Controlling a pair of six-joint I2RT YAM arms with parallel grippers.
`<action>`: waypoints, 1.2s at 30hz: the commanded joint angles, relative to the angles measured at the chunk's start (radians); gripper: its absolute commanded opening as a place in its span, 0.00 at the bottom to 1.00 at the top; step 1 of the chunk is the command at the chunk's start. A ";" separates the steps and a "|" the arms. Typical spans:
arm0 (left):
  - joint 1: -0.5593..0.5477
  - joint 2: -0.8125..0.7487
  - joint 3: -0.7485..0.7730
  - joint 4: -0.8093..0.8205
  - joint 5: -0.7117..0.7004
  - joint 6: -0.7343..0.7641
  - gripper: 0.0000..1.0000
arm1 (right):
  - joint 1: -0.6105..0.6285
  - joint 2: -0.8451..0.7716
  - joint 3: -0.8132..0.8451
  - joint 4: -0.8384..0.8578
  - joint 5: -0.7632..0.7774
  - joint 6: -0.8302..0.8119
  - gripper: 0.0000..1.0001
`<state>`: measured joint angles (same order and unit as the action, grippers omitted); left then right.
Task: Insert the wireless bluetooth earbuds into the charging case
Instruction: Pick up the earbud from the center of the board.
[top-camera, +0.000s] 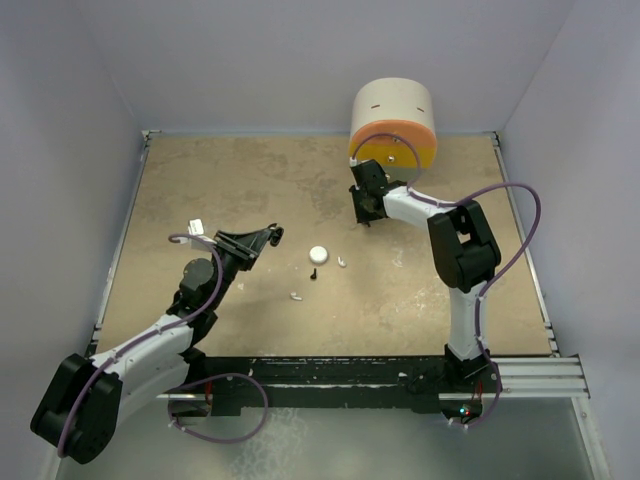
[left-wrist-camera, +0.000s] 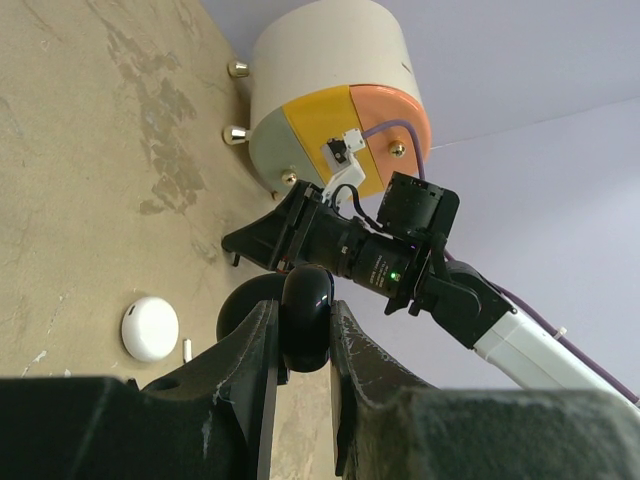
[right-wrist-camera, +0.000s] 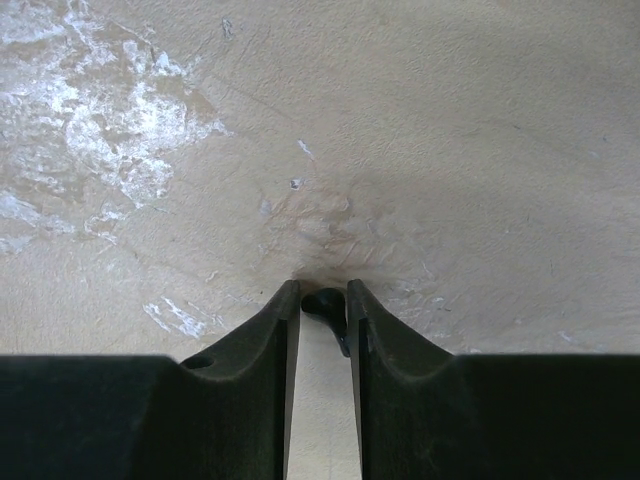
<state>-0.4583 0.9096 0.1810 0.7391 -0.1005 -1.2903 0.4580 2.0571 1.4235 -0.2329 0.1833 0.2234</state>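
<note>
Pinching 1 black earbud (right-wrist-camera: 328, 308), your right gripper (right-wrist-camera: 323, 293) sits at 1 o'clock from the white disc (top-camera: 318, 254); left gripper (left-wrist-camera: 303, 322) clamps the black charging case (left-wrist-camera: 308, 288). Bud looks light, slick: grip its body, not stem.

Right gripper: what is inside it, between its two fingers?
A small black earbud is pinched in the right gripper, over the tan table. The fingers cover part of its stem.

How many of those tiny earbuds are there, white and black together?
4. Two white earbuds lie on the table: one right of the white disc, one nearer the arms. A black one lies close beside the disc; another is pinched in the right gripper. More may be hidden.
</note>
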 joint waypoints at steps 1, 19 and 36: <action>0.005 -0.016 -0.012 0.041 0.010 0.002 0.00 | 0.004 0.056 -0.027 -0.123 -0.028 -0.015 0.27; 0.005 0.004 0.008 0.024 0.023 0.013 0.00 | 0.004 -0.107 -0.044 0.028 -0.020 -0.005 0.00; -0.014 0.260 0.183 0.058 0.077 0.007 0.00 | 0.106 -0.515 -0.545 0.953 -0.231 -0.037 0.00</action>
<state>-0.4618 1.1271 0.2863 0.7353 -0.0471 -1.2884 0.5041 1.6058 0.9588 0.4202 0.0074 0.2092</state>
